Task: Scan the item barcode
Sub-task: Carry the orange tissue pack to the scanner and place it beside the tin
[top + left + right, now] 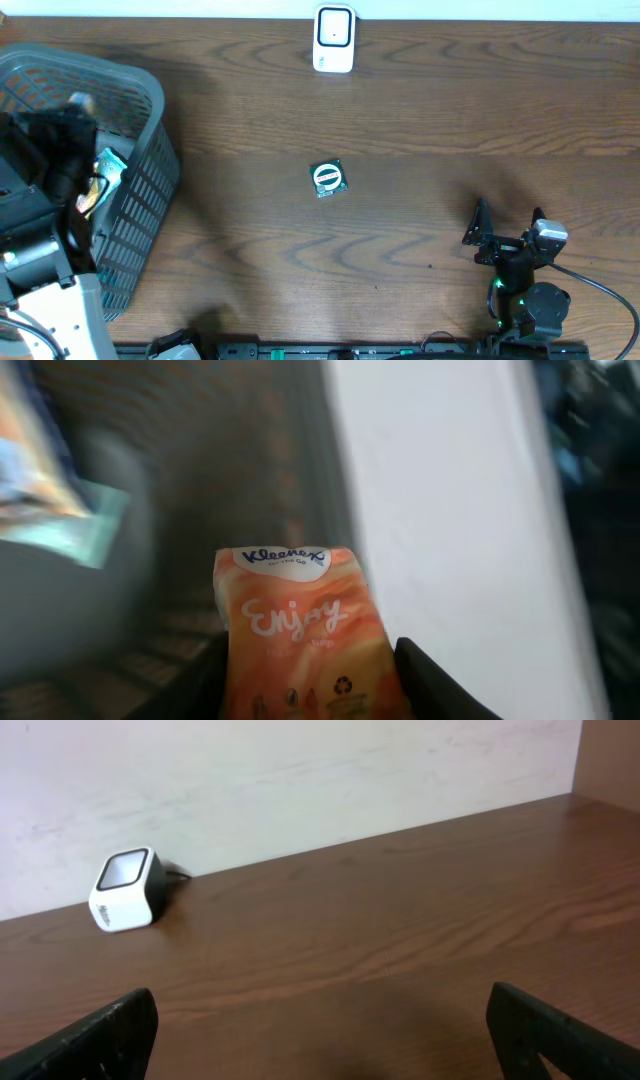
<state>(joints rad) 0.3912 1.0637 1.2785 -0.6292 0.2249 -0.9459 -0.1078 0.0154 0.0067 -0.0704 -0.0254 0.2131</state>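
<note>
tissue pack [300, 630]: lay lengthwise between fingers [440, 685], logo end outward
left gripper [308, 695]: pinched tissue pack over basket [150, 110]
right gripper [320, 1025]: stood spread wide

A dark wood-grain table [420, 130] meets a plain white wall [300, 780].

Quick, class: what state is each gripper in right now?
Left gripper: closed on the Kleenex pack.
Right gripper: open, holding nothing.
</note>
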